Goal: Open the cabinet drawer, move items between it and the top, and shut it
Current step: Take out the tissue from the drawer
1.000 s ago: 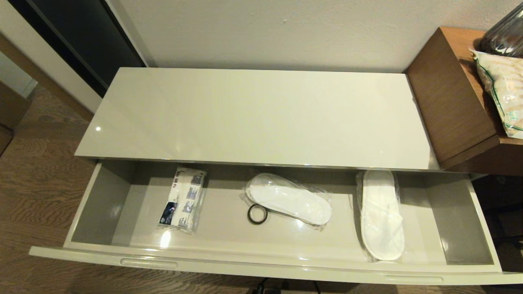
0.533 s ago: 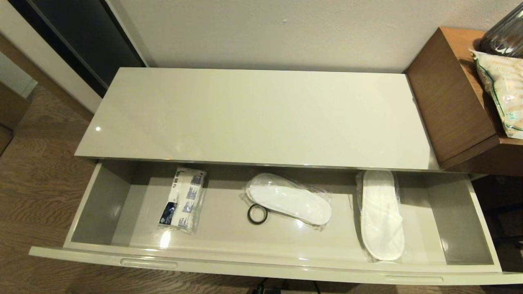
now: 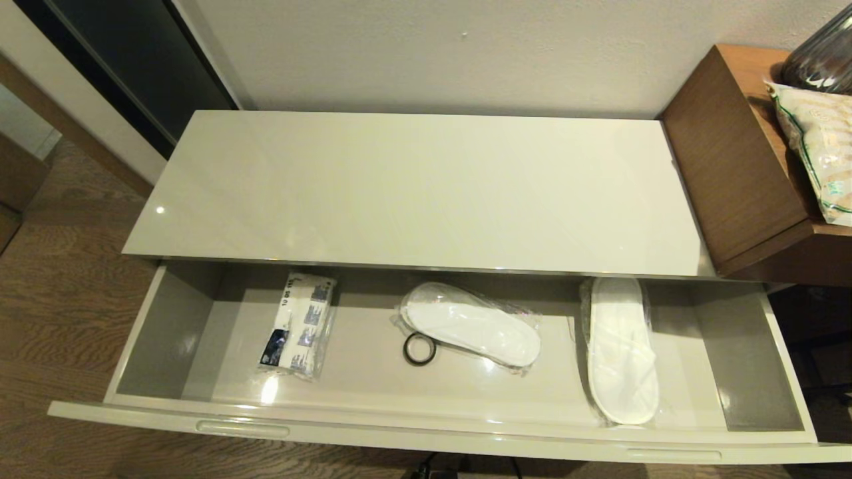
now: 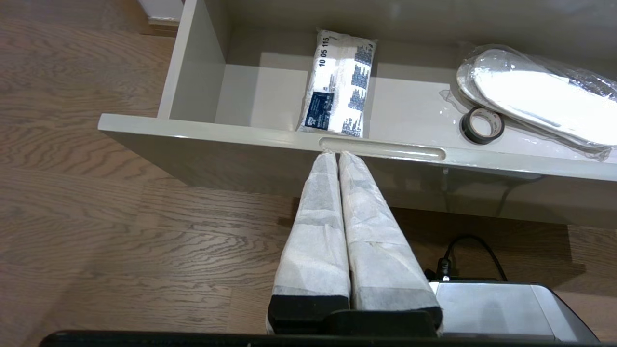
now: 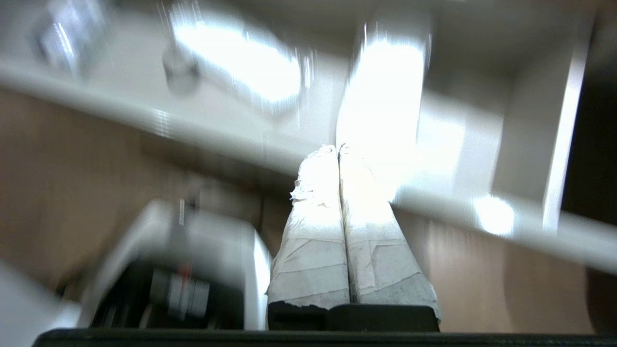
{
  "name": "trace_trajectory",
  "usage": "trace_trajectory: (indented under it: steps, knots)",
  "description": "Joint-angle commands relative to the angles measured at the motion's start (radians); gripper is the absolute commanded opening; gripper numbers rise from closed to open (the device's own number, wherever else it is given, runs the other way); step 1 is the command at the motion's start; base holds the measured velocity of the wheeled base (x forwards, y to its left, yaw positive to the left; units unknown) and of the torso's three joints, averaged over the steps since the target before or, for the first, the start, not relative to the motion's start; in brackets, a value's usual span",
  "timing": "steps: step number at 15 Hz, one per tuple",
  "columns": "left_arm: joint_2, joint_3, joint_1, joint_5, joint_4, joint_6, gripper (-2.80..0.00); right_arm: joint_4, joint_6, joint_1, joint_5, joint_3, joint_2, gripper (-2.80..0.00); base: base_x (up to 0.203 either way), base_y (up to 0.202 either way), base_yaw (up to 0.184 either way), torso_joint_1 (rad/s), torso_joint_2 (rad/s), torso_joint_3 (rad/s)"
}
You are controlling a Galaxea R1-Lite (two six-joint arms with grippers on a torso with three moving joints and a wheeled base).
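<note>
Glossy beige-grey, the cabinet drawer [image 3: 426, 436] stands pulled fully out beneath the cream top [image 3: 413, 189]. The tissue pack [image 3: 299, 324] lies flat toward the drawer's left end. A black tape ring [image 3: 419, 348] touches the edge of 1 wrapped white slipper [image 3: 472, 324] mid-drawer; a 2nd slipper [image 3: 620, 349] lies toward the right end. The left end effector [image 4: 337, 156] is clenched, fingers pressed together, tips just in front of the left pull handle [image 4: 383, 148]. The right end effector [image 5: 337, 150] is also clenched, empty, before the drawer front near the right end.
</note>
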State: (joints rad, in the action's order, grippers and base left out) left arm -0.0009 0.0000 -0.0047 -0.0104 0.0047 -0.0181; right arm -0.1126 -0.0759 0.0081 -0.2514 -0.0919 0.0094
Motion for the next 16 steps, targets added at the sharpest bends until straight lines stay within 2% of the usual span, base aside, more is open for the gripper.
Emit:
trace_trajectory:
  steps: [1,3,4,6,9,10,12,15,16]
  knots:
    - [0.001,0.0,0.0,0.0,0.0,0.001,-2.8,0.293,0.111,0.0,-0.039,0.082,-0.011,-2.8,0.0,0.0,0.0,0.0,0.0,0.0]
    - [0.001,0.0,0.0,0.0,0.0,0.0,-2.8,0.283,0.242,0.0,-0.029,0.088,-0.011,-2.8,0.0,0.0,0.0,0.0,0.0,0.0]
    - [0.001,0.0,0.0,0.0,0.0,0.0,-2.8,0.279,0.254,0.0,0.022,0.089,-0.011,-2.8,0.0,0.0,0.0,0.0,0.0,0.0]
    - [0.001,0.0,0.0,0.0,0.0,0.0,-2.8,0.273,0.181,0.0,0.086,0.09,-0.011,-2.8,0.0,0.0,0.0,0.0,0.0,0.0]
    - [0.001,0.0,0.0,0.0,0.0,0.0,-2.8,0.186,0.147,0.0,0.236,0.088,-0.011,-2.8,0.0,0.0,0.0,0.0,0.0,0.0]
    - [0.001,0.0,0.0,0.0,0.0,0.0,-2.8,0.146,0.149,0.0,0.244,0.079,-0.011,-2.8,0.0,0.0,0.0,0.0,0.0,0.0]
    - [0.001,0.0,0.0,0.0,0.0,0.0,-2.8,0.148,0.144,0.0,0.254,0.082,-0.011,-2.8,0.0,0.0,0.0,0.0,0.0,0.0]
    - [0.001,0.0,0.0,0.0,0.0,0.0,-2.8,0.18,0.01,0.0,0.259,0.09,-0.011,-2.8,0.0,0.0,0.0,0.0,0.0,0.0]
    - [0.001,0.0,0.0,0.0,0.0,0.0,-2.8,0.152,0.021,0.0,0.254,0.09,-0.011,-2.8,0.0,0.0,0.0,0.0,0.0,0.0]
